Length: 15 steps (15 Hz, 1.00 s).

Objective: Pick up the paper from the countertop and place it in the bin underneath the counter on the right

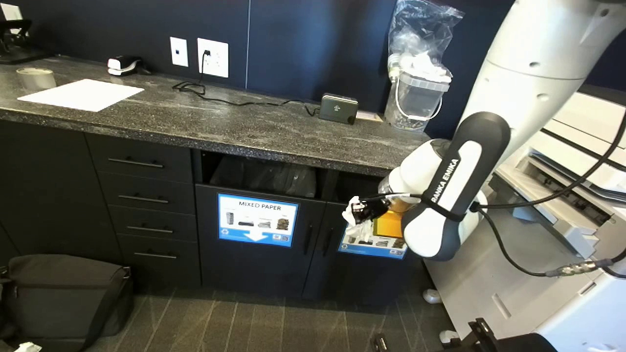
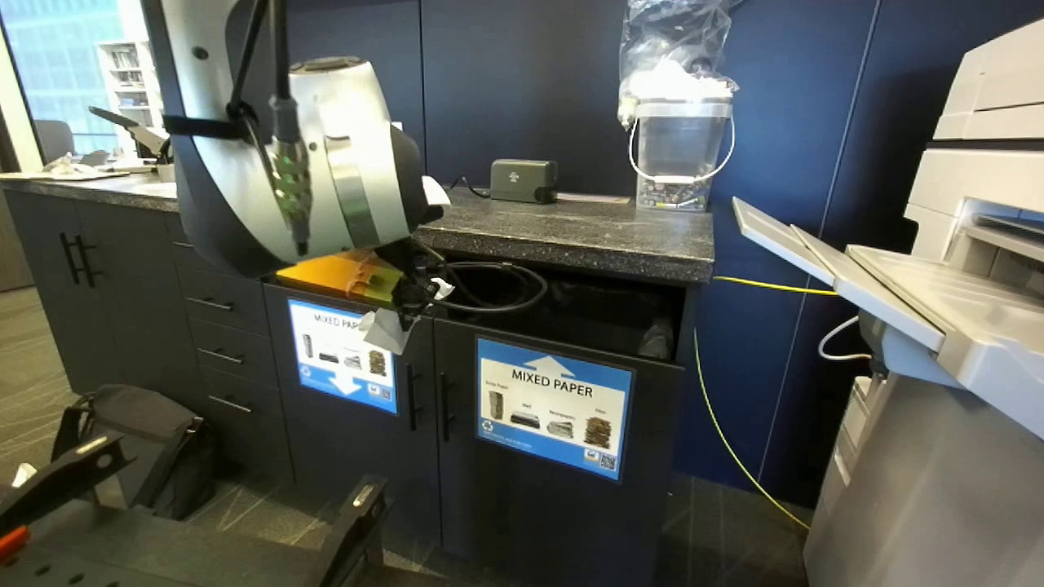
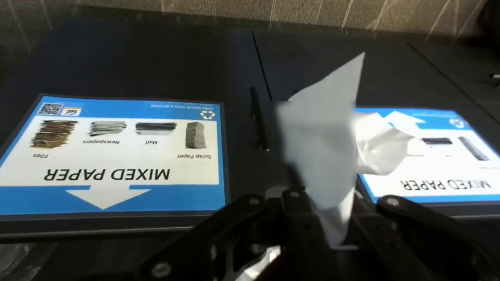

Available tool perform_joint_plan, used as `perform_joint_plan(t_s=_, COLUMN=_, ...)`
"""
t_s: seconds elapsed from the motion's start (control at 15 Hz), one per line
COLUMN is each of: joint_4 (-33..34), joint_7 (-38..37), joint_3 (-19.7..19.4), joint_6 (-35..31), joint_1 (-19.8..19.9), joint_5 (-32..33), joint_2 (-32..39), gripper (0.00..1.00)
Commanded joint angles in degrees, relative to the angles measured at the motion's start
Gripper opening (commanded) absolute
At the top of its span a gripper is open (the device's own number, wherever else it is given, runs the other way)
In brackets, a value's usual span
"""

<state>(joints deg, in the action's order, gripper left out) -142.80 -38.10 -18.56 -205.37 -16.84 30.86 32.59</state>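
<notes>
The crumpled white paper (image 1: 361, 229) is held in my gripper (image 1: 367, 211) in front of the counter (image 1: 254, 269), below the level of the dark speckled countertop (image 1: 274, 129). The paper also shows in an exterior view (image 2: 388, 329) and large in the wrist view (image 3: 322, 144), between the fingers (image 3: 332, 222). My gripper (image 2: 418, 295) is shut on it, near the division between the two bin bays. The right bin (image 2: 563, 501), with its MIXED PAPER sign, has an open slot above its front. In the wrist view, upside down, its sign (image 3: 109, 156) is at the left.
The left bay (image 1: 259, 264) has a like sign and a bag in its slot. A large flat sheet (image 1: 83, 94), a small dark box (image 1: 338, 108) and a clear bucket (image 1: 415, 100) stand on the countertop. A printer (image 1: 528, 234) stands right of the counter. A black backpack (image 1: 63, 298) lies left.
</notes>
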Motion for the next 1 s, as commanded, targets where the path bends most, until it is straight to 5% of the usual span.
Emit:
perform_joint_plan(t_s=0.0, joint_4=5.47, joint_7=3.08, joint_3=-5.97, joint_6=-10.68, joint_1=-7.36, joint_5=-13.1, joint_2=10.82, gripper=0.1)
perform_joint_plan(t_s=0.47, joint_4=14.56, joint_7=10.11, joint_3=-11.73, joint_6=-17.57, joint_1=-16.43, joint_5=-34.66, joint_2=28.3, gripper=0.11)
perform_joint_plan(t_s=0.53, joint_4=15.82, joint_7=20.08, joint_3=-5.87, joint_6=-17.45, joint_1=-11.53, joint_5=-42.22, joint_2=27.56, gripper=0.11)
perform_joint_plan(t_s=0.73, joint_4=20.03, joint_7=31.13, joint_3=-3.58, joint_6=-19.55, joint_1=-9.9, joint_5=-52.96, joint_2=30.75, gripper=0.11)
perform_joint_plan(t_s=0.93, joint_4=23.48, joint_7=38.29, joint_3=-1.59, joint_6=-23.5, joint_1=-7.06, joint_5=-57.04, joint_2=32.45, gripper=0.11)
